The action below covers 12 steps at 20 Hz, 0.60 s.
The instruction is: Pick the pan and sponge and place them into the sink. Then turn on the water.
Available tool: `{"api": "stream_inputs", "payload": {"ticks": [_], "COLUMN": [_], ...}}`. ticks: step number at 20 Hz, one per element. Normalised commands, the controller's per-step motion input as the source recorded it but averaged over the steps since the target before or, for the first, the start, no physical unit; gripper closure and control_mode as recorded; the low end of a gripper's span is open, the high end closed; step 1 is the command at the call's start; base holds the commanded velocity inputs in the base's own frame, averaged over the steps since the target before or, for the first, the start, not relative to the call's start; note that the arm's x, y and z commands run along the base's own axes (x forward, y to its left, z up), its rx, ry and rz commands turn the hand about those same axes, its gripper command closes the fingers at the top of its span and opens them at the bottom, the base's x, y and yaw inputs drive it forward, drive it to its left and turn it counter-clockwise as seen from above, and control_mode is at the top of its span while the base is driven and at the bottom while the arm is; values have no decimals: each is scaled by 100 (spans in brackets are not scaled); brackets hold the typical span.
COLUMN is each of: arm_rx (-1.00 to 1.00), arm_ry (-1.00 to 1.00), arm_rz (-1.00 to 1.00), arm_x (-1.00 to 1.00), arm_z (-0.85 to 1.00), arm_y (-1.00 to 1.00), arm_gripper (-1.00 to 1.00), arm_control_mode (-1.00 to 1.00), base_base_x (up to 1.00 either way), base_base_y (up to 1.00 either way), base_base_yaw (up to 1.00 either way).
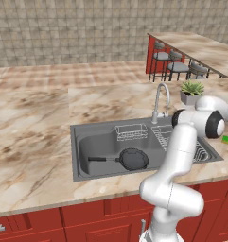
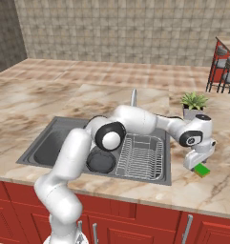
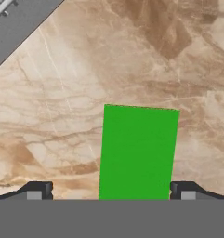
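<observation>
The black pan [image 1: 132, 159] lies inside the dark grey sink [image 1: 82, 130], its handle pointing left; in the right base view the pan [image 2: 101, 162] is partly hidden behind my arm. The green sponge [image 2: 201, 170] rests on the counter to the right of the sink. My gripper [image 2: 197, 161] hangs open just above it. In the hand view the sponge [image 3: 137, 153] sits between the two fingertips [image 3: 36, 190], with a gap only on the left. No water is in view at the silver faucet [image 1: 160, 101].
A ribbed draining rack [image 2: 140, 157] fills the sink's right part, and a wire basket [image 1: 131, 131] stands at its back. A potted plant [image 2: 193, 102] stands behind the sponge. Bar stools [image 1: 174, 64] and a raised counter are far right. The sink's corner [image 3: 11, 18] shows upper left.
</observation>
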Motion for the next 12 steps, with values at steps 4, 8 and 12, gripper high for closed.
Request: {"api": "stream_inputs", "payload": {"ticks": [4, 8, 12], "arm_rx": [2, 2, 1], "arm_ry": [4, 3, 1], "arm_rz": [0, 0, 0], "arm_x": [13, 14, 18], "arm_z": [-19, -19, -17], "arm_y": [-8, -7, -7], "arm_gripper": [-100, -100, -100], "arm_control_mode": [-100, -100, -100], "base_base_x": [0, 0, 0], "base_base_y": [0, 0, 0], "base_base_yaw": [0, 0, 0]}}
